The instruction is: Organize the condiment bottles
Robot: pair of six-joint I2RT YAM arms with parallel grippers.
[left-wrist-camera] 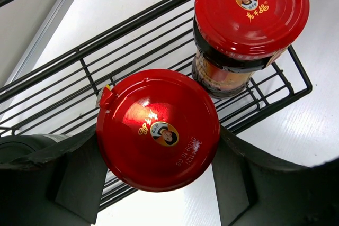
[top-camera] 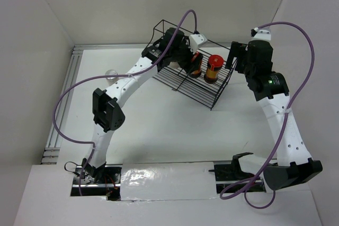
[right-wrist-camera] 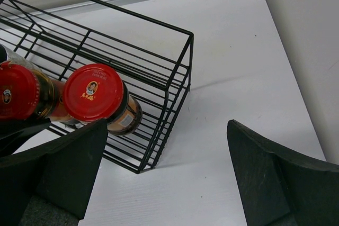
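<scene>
**two red-capped jars at the wire rack, one gripped by the left arm**

a white table is seen under both arms. a black wire rack is set on its far side, at an angle to the table edge. the left arm is stretched out to the rack, and the right arm is raised near the rack's right end.

the left gripper is clamped around the first red-capped jar, with a finger pressed against each side below the cap. this jar is held over the rack's wire floor, near its front rail; whether its base rests on the wires cannot be told. the right gripper is spread wide with nothing between its fingers, and is held above the bare table just beside the rack's corner.

the second red-capped jar is stood upright inside the rack, just beside the first one, with dark contents and a yellow label seen under the cap. a small clear round thing is seen on the table beside the left arm, too small to be made out.
</scene>
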